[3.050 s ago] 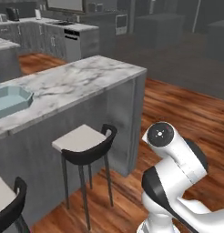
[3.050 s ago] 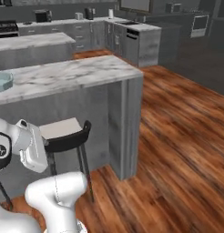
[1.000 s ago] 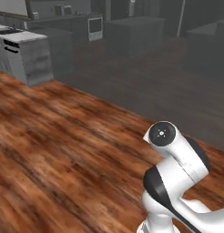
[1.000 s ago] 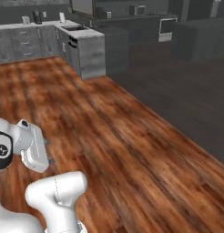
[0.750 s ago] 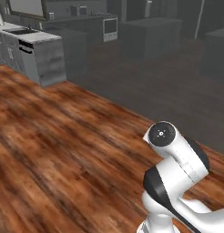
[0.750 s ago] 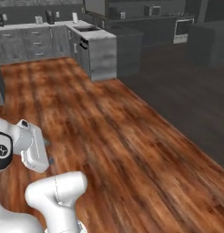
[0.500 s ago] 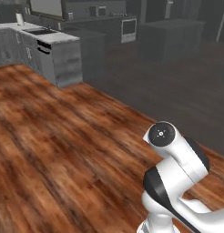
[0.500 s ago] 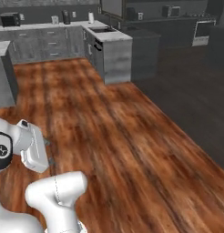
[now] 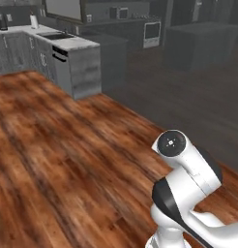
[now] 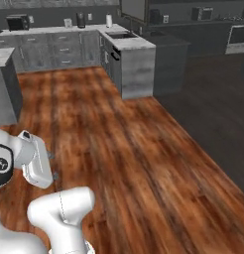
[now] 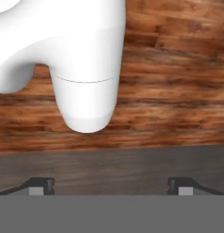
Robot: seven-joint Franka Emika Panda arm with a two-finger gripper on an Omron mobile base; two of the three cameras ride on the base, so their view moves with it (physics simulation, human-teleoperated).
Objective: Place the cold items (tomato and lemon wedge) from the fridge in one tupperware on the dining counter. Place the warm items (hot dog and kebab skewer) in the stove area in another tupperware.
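My gripper (image 11: 110,184) is open in the hand view; its two dark fingertips (image 11: 41,184) stand far apart with nothing between them, pointing down at the wood floor (image 11: 177,91). The arm is folded close over the base, its white elbow joint (image 9: 171,143) raised in the left base view. The tomato, lemon wedge, fridge, hot dog, kebab skewer, stove area, dining counter and both tupperware are out of view.
A grey cabinet run with a white top and sink (image 9: 75,63) (image 10: 134,59) juts into the wood floor ahead. More grey cabinets line the back wall (image 10: 54,47). A grey block (image 10: 5,84) stands at the left. Dark floor (image 9: 198,97) spreads to the right.
The whole picture has shifted as the base turns: the dining counter and stools left the views, and the cabinet run slid rightward and nearer. The arm keeps its folded pose, gripper still open.
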